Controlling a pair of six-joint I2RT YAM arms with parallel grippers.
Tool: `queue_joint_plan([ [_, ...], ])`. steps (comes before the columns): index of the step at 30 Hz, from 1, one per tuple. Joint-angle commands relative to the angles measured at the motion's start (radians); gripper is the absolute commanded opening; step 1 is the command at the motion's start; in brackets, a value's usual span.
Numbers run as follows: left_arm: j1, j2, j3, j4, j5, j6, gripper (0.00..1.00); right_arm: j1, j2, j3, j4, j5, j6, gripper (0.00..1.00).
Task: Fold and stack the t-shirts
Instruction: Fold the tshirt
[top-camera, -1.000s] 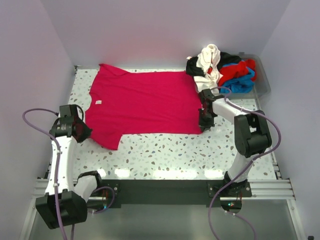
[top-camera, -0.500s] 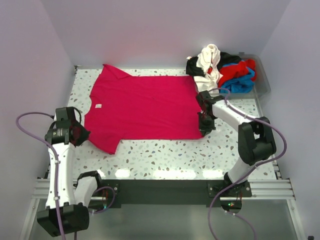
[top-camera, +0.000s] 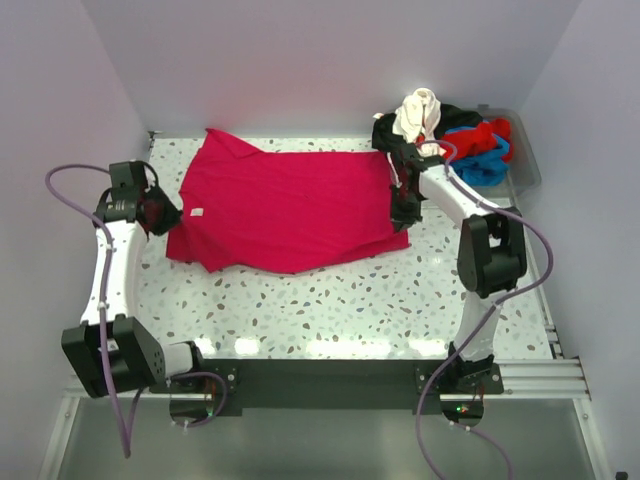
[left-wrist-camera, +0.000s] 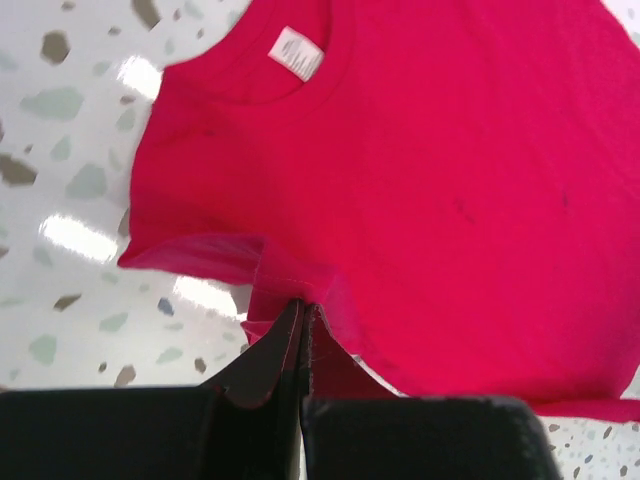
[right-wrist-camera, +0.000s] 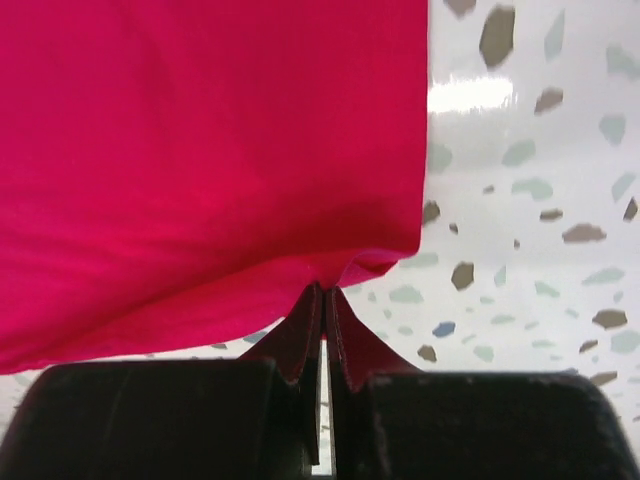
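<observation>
A red t-shirt lies spread on the speckled table, its near edge lifted and partly folded back. My left gripper is shut on the shirt's near left sleeve, by the collar with its white label. My right gripper is shut on the shirt's near right hem corner. Both wrist views show the jaws pinched on red cloth.
A pile of other shirts, white, black, red and blue, sits in a clear bin at the back right corner. Purple walls close in the table on three sides.
Both grippers have moved away from the near edge toward the back, carrying the shirt's near edge with them. The shirt's near part now folds over itself.
</observation>
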Motion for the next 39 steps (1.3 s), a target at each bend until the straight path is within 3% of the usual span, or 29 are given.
queue_joint_plan([
  [1,0.005,0.072,0.099,0.114,0.106,0.083,0.0,-0.028,0.044,0.123,-0.044,-0.044,-0.03,0.0],
  [10,0.005,0.259,0.273,0.163,0.163,0.164,0.0,-0.074,0.165,0.281,-0.081,-0.031,-0.059,0.0],
  [37,0.005,0.647,0.63,0.172,0.211,0.155,0.0,-0.117,0.315,0.525,-0.098,0.021,-0.059,0.0],
  [38,0.007,0.675,0.661,0.172,0.217,0.153,0.07,-0.117,0.312,0.527,-0.089,0.025,-0.056,0.02],
  [39,0.005,0.687,0.675,0.181,0.223,0.146,0.25,-0.119,0.305,0.525,-0.081,0.027,-0.044,0.06],
])
